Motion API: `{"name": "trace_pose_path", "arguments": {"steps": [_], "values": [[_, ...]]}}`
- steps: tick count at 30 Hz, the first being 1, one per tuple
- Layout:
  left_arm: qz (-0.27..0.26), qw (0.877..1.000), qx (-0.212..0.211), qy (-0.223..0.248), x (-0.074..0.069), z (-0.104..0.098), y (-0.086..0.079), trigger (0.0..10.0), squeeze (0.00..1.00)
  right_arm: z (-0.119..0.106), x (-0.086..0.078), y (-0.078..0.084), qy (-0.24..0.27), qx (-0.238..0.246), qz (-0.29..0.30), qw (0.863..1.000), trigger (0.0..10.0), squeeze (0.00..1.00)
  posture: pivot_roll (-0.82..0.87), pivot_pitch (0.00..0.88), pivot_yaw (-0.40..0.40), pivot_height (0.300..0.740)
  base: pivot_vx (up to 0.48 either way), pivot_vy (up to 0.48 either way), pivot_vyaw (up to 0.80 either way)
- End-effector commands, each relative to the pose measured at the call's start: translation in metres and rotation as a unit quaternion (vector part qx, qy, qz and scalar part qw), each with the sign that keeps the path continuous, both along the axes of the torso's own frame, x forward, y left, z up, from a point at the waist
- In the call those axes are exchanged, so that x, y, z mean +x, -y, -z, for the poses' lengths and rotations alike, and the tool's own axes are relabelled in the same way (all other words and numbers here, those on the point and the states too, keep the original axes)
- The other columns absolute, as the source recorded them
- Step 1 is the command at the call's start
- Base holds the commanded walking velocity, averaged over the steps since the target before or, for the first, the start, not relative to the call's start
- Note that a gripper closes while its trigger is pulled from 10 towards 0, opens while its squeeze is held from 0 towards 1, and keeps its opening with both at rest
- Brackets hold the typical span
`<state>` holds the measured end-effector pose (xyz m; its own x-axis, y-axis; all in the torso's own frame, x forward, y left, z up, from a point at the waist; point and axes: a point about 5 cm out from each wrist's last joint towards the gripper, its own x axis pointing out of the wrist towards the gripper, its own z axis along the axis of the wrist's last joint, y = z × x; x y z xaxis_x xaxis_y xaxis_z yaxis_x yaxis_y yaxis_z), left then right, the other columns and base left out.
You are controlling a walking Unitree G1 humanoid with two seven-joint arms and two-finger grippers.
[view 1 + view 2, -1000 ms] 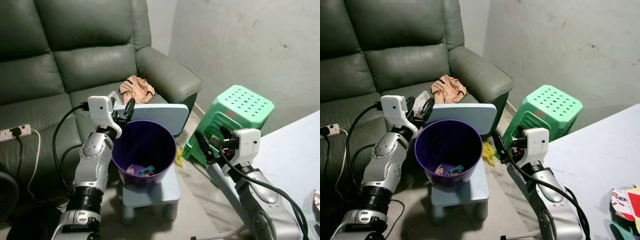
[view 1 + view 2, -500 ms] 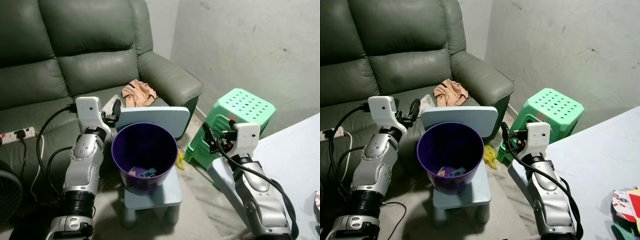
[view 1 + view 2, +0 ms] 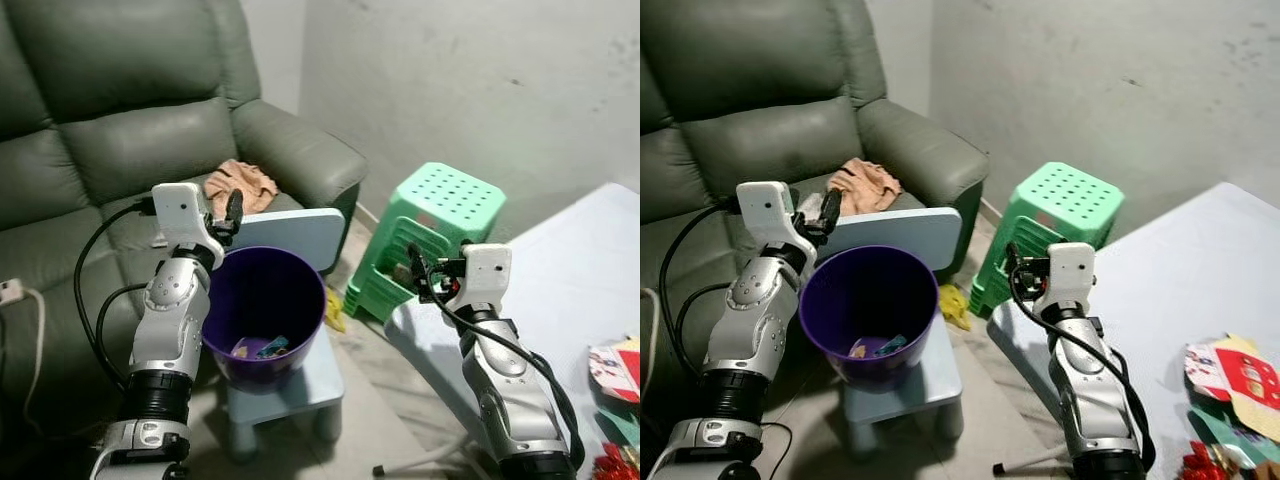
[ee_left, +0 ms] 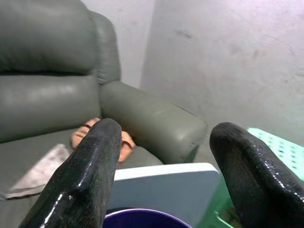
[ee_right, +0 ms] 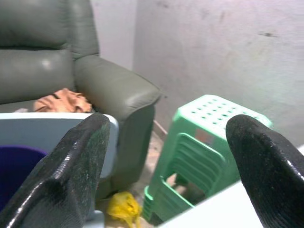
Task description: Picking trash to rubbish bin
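With both grippers' jaws wide and empty, swing your right gripper (image 3: 1012, 268) toward the wrappers (image 3: 1232, 372) on the desk (image 3: 1160, 270), not the purple bin (image 3: 868, 300).

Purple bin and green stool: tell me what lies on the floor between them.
A crumpled yellow piece of trash lies on the floor between the purple bin and the green stool, beside the stool's foot. Both eye views and the right wrist view show it.
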<state>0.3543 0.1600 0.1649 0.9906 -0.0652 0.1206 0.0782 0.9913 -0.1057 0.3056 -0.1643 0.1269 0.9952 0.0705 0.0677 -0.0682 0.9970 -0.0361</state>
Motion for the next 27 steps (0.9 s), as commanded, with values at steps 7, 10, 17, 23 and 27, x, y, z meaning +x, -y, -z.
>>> {"name": "trace_pose_path", "arguments": {"steps": [7, 10, 17, 23, 27], "values": [[0.012, 1.0, 0.003, -0.005, 0.001, 0.002, 0.009, 10.0, 0.0, 0.0, 0.0, 0.006, 0.004, -0.007, 0.015, 1.0, 10.0, 0.0, -0.01, 0.0, -0.068, 0.74, 0.0, 0.0, -0.64], [0.014, 1.0, 0.004, -0.008, 0.001, 0.004, 0.01, 10.0, 0.0, 0.002, -0.001, 0.004, 0.003, -0.011, 0.012, 1.0, 10.0, 0.0, -0.02, 0.0, -0.069, 0.74, 0.0, 0.0, -0.64], [0.034, 0.999, 0.014, -0.004, -0.001, 0.006, 0.015, 10.0, 0.0, 0.002, -0.002, 0.002, 0.006, -0.015, 0.009, 1.0, 10.0, 0.0, -0.03, 0.0, -0.065, 0.74, 0.0, 0.0, -0.64], [0.052, 0.998, -0.017, -0.003, -0.003, 0.006, 0.021, 10.0, 0.0, 0.002, -0.003, 0.002, 0.007, -0.014, 0.007, 1.0, 10.0, 0.0, -0.03, 0.0, -0.065, 0.74, 0.0, 0.0, -0.64], [0.05, 0.999, -0.018, -0.011, -0.002, 0.008, 0.021, 10.0, 0.0, 0.003, -0.004, 0.001, 0.007, -0.015, 0.006, 1.0, 10.0, 0.0, -0.03, 0.0, -0.066, 0.74, 0.0, 0.406, -0.63]]}}
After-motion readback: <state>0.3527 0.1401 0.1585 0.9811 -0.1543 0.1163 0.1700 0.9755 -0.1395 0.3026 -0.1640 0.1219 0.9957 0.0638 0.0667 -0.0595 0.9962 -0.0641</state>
